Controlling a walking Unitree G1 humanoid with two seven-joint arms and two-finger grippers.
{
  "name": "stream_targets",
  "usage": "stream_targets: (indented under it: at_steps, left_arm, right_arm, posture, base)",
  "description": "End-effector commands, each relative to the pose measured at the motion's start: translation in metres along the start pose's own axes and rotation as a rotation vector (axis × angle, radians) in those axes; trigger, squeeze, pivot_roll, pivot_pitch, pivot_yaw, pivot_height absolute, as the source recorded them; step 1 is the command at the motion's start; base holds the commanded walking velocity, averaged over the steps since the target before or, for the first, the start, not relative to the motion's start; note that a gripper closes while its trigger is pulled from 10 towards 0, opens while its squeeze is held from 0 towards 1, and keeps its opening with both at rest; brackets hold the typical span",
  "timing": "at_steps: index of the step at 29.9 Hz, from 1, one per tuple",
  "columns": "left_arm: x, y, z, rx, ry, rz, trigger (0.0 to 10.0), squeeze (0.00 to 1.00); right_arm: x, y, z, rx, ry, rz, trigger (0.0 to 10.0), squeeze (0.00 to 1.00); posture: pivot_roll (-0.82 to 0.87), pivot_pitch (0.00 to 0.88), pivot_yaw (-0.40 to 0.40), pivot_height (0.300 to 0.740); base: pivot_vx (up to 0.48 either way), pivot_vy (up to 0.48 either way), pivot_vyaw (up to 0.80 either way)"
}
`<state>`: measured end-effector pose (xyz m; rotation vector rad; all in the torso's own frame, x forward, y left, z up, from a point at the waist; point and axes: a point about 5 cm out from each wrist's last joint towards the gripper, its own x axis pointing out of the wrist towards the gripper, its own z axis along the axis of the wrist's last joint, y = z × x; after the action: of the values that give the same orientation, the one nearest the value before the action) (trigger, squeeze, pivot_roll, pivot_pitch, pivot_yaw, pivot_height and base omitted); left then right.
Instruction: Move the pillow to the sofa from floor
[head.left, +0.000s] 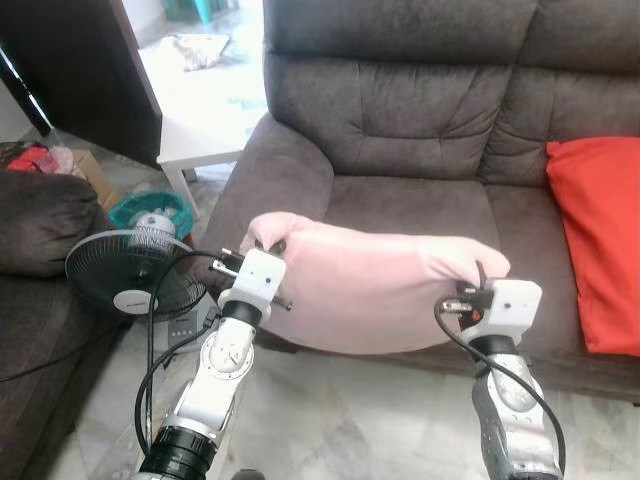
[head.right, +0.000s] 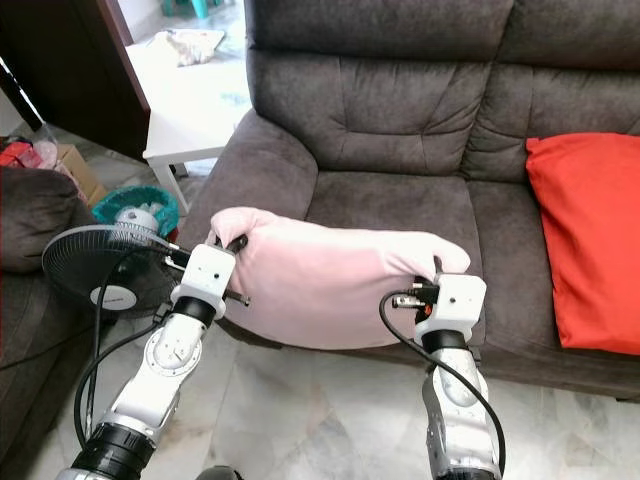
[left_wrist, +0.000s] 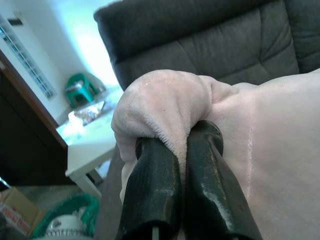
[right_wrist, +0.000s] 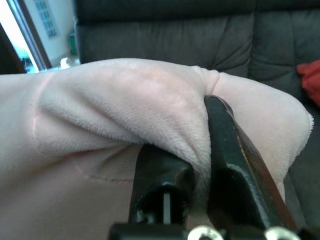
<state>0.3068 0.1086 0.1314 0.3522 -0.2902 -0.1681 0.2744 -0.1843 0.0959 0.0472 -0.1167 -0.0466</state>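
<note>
Status: pink pillow (head.left: 375, 290) is off the floor, carried by both arms in front of the sofa (head.left: 400, 130), at about seat-cushion height.

- Left pincer (head.left: 272, 243): clamped on the pillow's left corner. Left wrist view shows both fingers (left_wrist: 152, 195) nearly together with a fold of plush pinched between them.
- Right pincer (head.left: 478, 283): clamped on the pillow's right corner. Right wrist view shows fabric bunched between the two fingers (right_wrist: 235, 165), wrapping over the inner one.
- Pillow hangs stretched between the two grips, long axis roughly parallel to the sofa front. Its far edge overlaps the front of the left seat cushion in the head views; can't tell whether it touches or hovers just above.
- Red cushion (head.left: 600, 240) stands on the right seat, leaning against the backrest. Left seat is free.
- Nearby clutter: black fan (head.left: 135, 270) on the floor by the left arm, white side worktop (head.left: 200, 145) next to the sofa armrest.

Progress, my read: pickup done, lift done, approach mostly done. Left to do: push the pillow forward over the seat, lower it so the cushion takes the weight, open both pincers, pull the arms back. Watch the corner grips — thin pinches of plush, could slip if the arms spread further.
</note>
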Motion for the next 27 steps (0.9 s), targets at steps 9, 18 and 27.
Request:
stream_targets:
  at_steps: [9,18,27]
  left_arm:
    - [-0.002,0.006,0.010,-0.002,-0.040,0.033,10.0,0.00]
    - [-0.003,0.011,0.006,-0.013,-0.021,0.029,10.0,0.00]
    - [0.001,0.007,0.013,-0.001,-0.057,0.005,10.0,0.00]
  right_arm:
    - [-0.015,-0.002,0.025,-0.012,-0.052,-0.013,10.0,0.00]
    - [-0.015,-0.002,0.023,-0.009,-0.021,-0.011,10.0,0.00]
    - [-0.015,-0.012,0.028,-0.035,-0.018,-0.007,10.0,0.00]
  posture:
    - [0.07,0.033,0.031,0.740]
    - [0.06,0.017,0.050,0.740]
    - [0.06,0.024,0.039,0.740]
  base:
    - [0.000,0.000,0.00]
    - [0.000,0.000,0.00]
    - [0.000,0.000,0.00]
